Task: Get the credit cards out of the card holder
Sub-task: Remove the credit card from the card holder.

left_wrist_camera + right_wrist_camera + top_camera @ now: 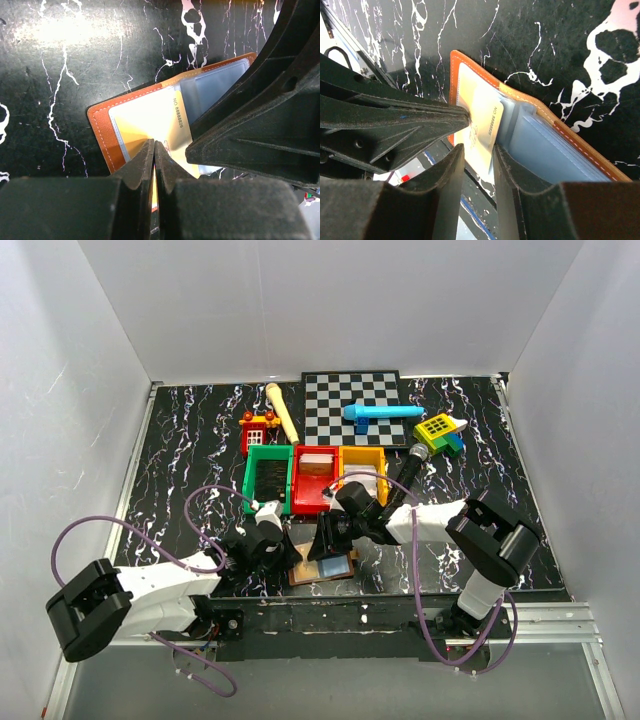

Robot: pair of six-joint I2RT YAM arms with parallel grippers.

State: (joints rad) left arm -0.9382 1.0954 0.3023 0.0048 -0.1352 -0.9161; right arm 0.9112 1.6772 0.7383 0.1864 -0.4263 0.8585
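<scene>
The card holder (322, 569) lies open on the black marbled table near the front edge, brown outside with pale blue-grey panels. It also shows in the left wrist view (100, 131) and the right wrist view (560, 150). A pale yellow credit card (145, 117) sticks partly out of its left panel and shows in the right wrist view too (484, 117). My left gripper (296, 548) (154, 145) is shut over this card's face. My right gripper (326, 538) (477, 148) is open and straddles the card's near end. One of its fingers (512, 170) rests by the blue-grey panel.
Green bin (268, 475), red bin (314, 480) and orange bin (362, 468) stand in a row just behind the grippers. Further back are a checkerboard (352, 405), a blue toy (380, 413), a wooden bat (283, 410), a red toy house (257, 430) and a yellow toy (438, 430).
</scene>
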